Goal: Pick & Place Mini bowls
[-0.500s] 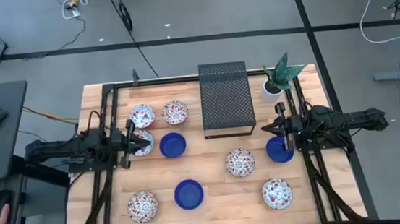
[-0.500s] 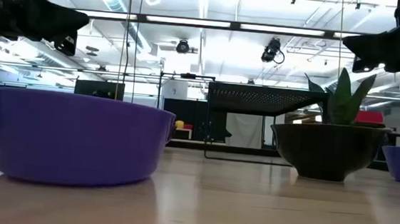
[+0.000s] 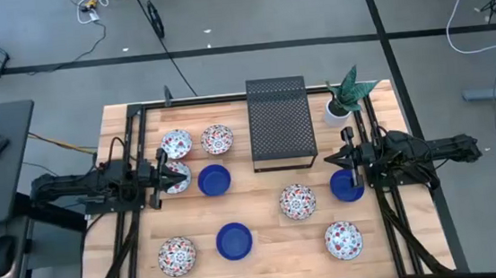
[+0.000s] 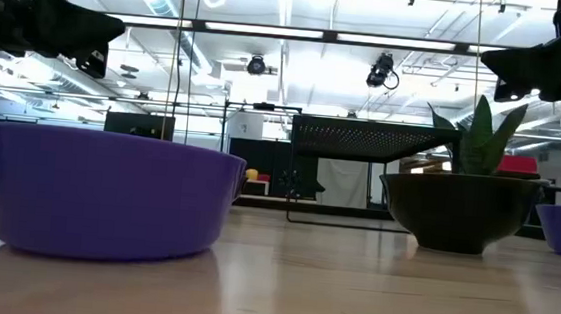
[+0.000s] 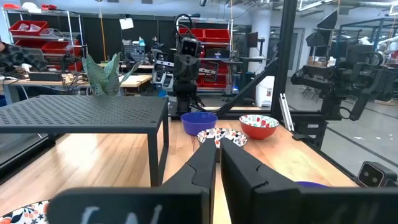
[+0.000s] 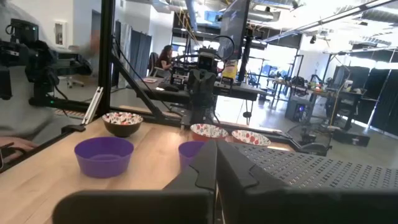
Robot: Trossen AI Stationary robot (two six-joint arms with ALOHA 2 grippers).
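Observation:
Several mini bowls rest on their bases on the wooden table (image 3: 268, 263): floral ones (image 3: 217, 139), (image 3: 298, 201), (image 3: 343, 240) and blue ones (image 3: 214, 180), (image 3: 234, 240). My left gripper (image 3: 183, 173) hovers shut over the left side, above the edge of a floral bowl (image 3: 174, 178), its fingers (image 5: 208, 158) pointing level toward the table's right. My right gripper (image 3: 327, 160) hovers shut opposite, pointing left, its arm above a blue bowl (image 3: 347, 187). The low view shows both grippers, left (image 4: 100, 32) and right (image 4: 489, 61), high above the bowls.
A black perforated rack (image 3: 280, 123) stands at the table's far middle. A white plant pot (image 3: 337, 107) with a green plant is at the far right. Two more floral bowls (image 3: 176, 143), (image 3: 178, 256) sit on the left. A blue bowl and the rack's near end lie between the two grippers.
Both arms have kept still and no bowl has moved. A person's hand on the desk beyond the table's left edge has gone out of view.

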